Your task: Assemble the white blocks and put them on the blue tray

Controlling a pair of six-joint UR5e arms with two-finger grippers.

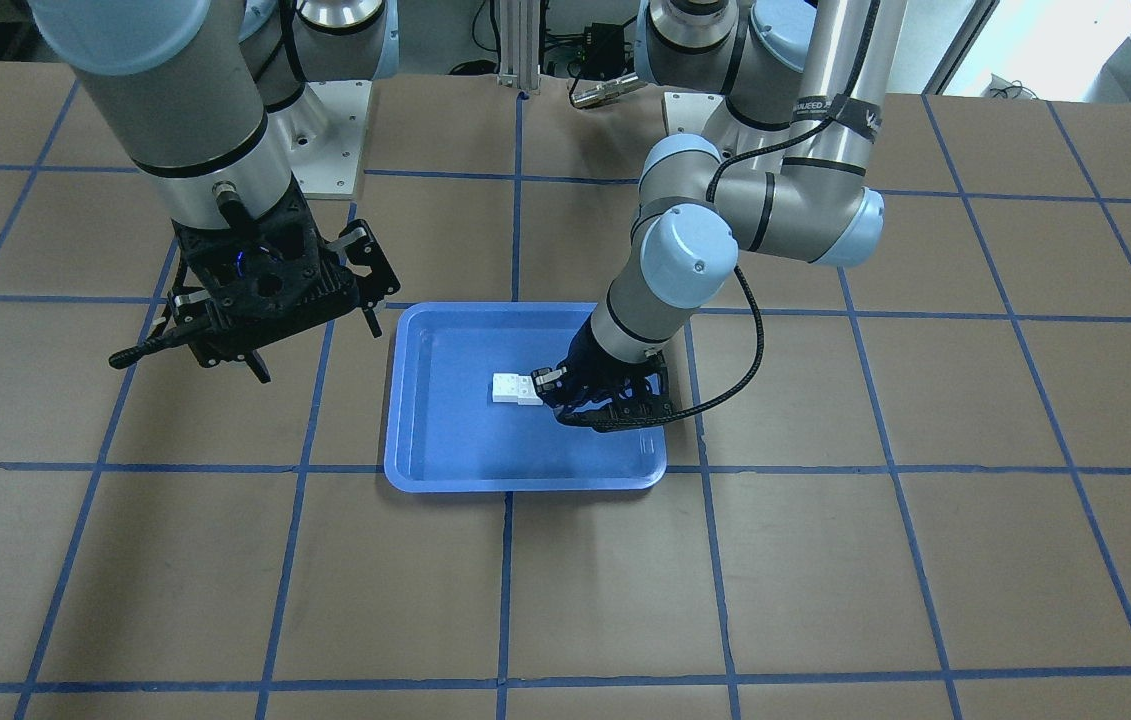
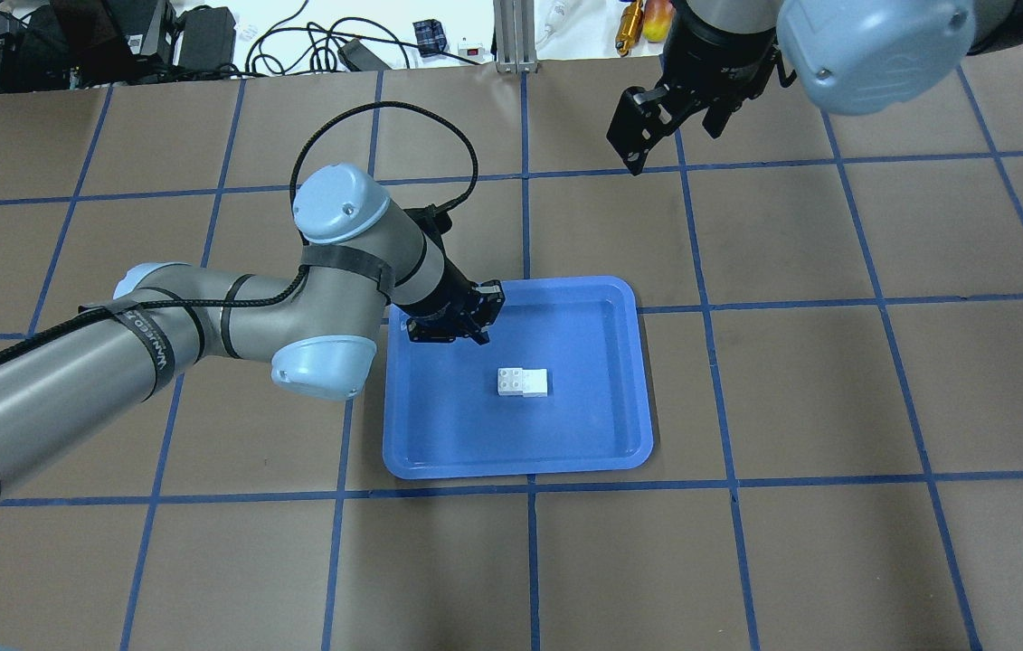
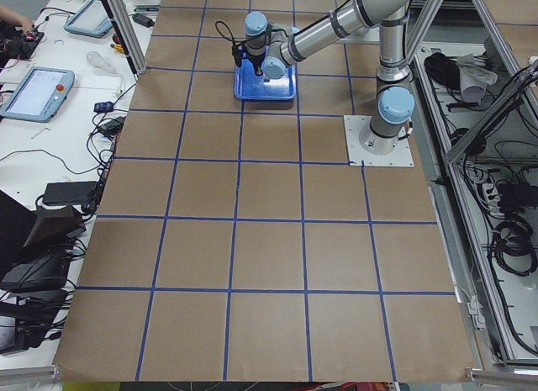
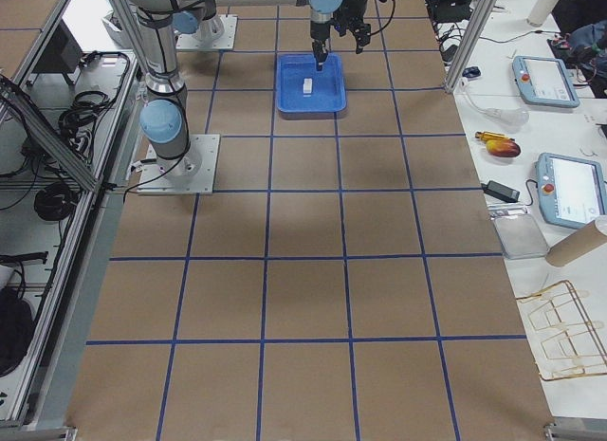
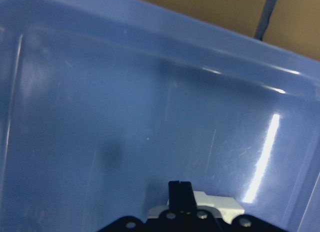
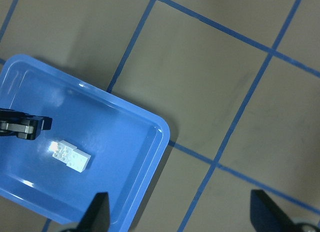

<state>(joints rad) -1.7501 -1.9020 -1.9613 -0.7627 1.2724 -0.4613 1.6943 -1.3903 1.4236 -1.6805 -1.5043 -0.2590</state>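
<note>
You have the white blocks [image 2: 523,382] joined into one stepped piece, lying flat near the middle of the blue tray [image 2: 597,425], studs up. Left gripper [image 2: 452,330] sits low inside the tray, toward its far corner on the robot's left, near the blocks but not touching them. Its fingers are together, and the wrist view shows only one dark finger tip over the tray floor. Right gripper [image 6: 181,212] hangs outside the tray, beyond its far edge, raised off the tabletop [image 2: 837,380], fingers spread wide, holding nothing.
</note>
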